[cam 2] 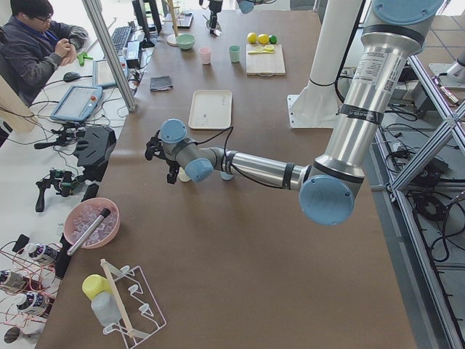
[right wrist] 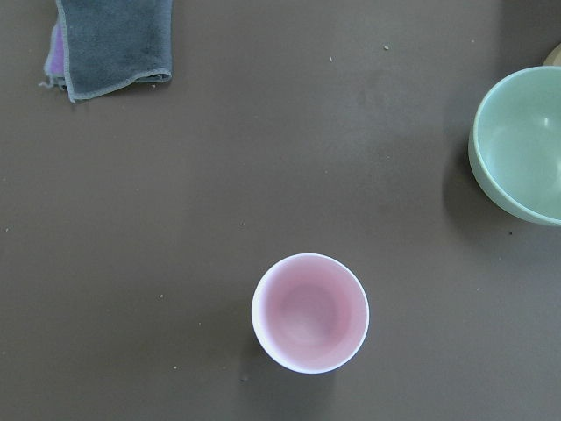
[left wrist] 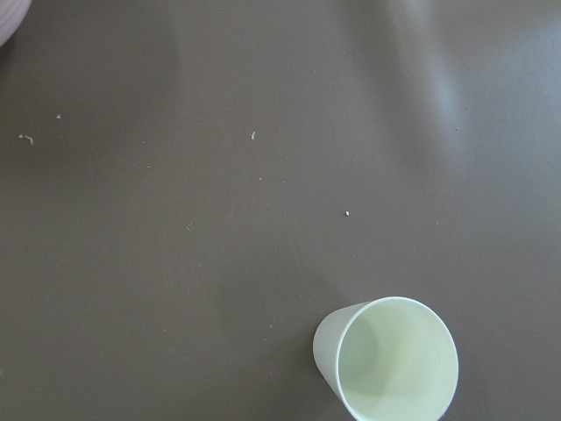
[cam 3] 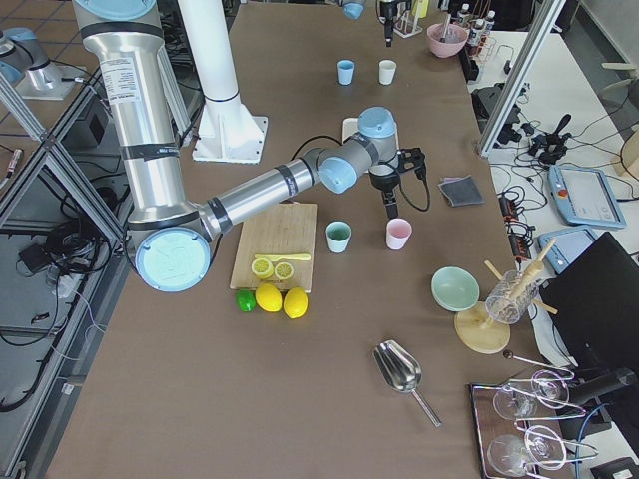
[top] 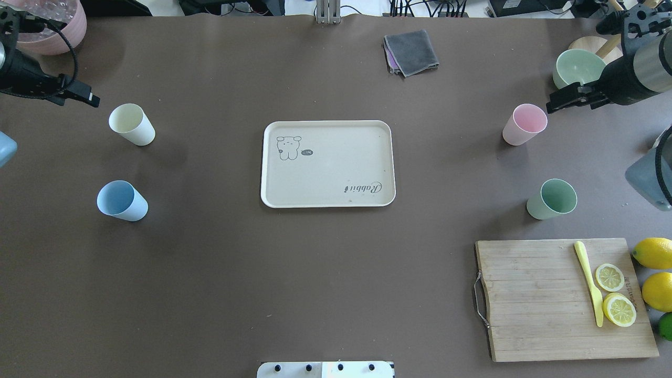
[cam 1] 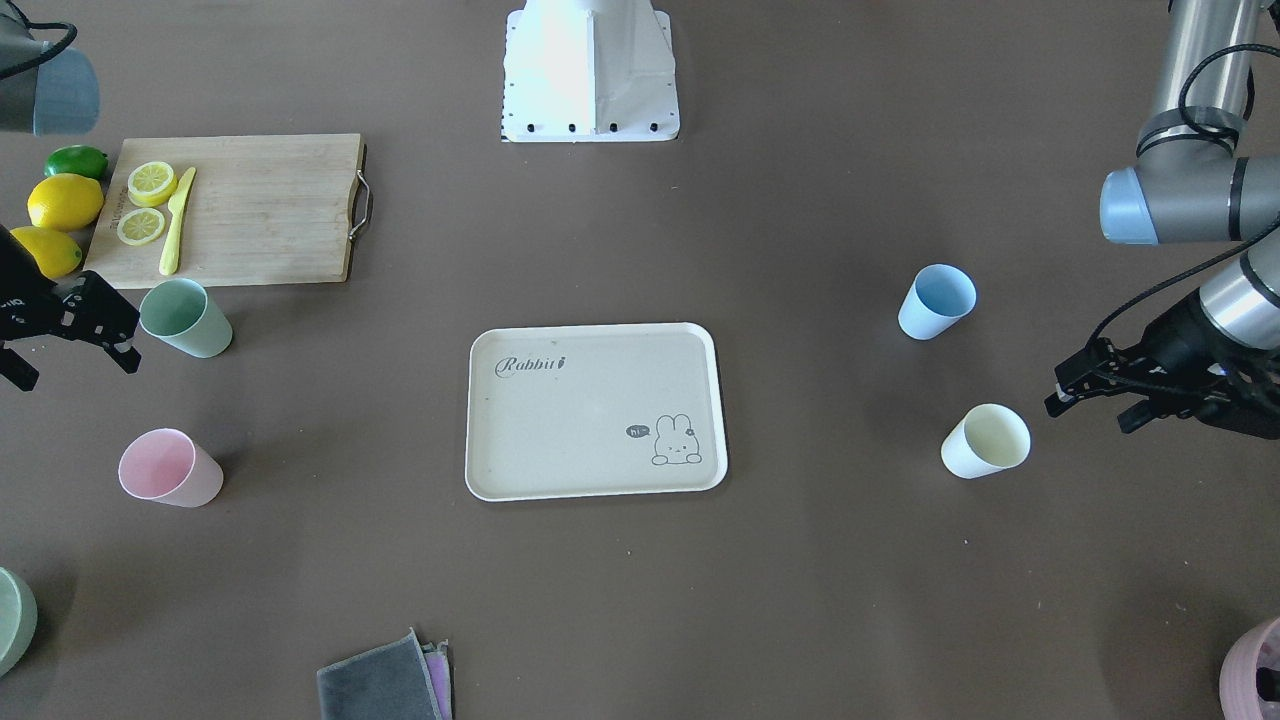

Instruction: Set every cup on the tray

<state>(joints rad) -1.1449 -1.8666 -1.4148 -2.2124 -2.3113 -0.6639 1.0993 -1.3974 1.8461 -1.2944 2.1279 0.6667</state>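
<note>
The cream "Rabbit" tray (top: 328, 164) (cam 1: 595, 410) lies empty at the table's middle. On my left side a pale yellow cup (top: 131, 124) (left wrist: 390, 360) and a blue cup (top: 122, 200) stand upright. On my right side a pink cup (top: 524, 124) (right wrist: 309, 312) and a green cup (top: 552, 199) stand upright. My left gripper (cam 1: 1088, 412) hovers open and empty just beyond the yellow cup (cam 1: 986, 441). My right gripper (cam 1: 75, 368) hovers open and empty between the pink cup (cam 1: 170, 467) and the green cup (cam 1: 186, 317), off to their outer side.
A wooden cutting board (top: 535, 299) with lemon slices and a yellow knife (top: 589, 283) lies near right, with lemons (top: 653, 253) beside it. A green bowl (top: 580, 67), a folded grey cloth (top: 412, 51) and a pink bowl (top: 52, 21) sit along the far edge.
</note>
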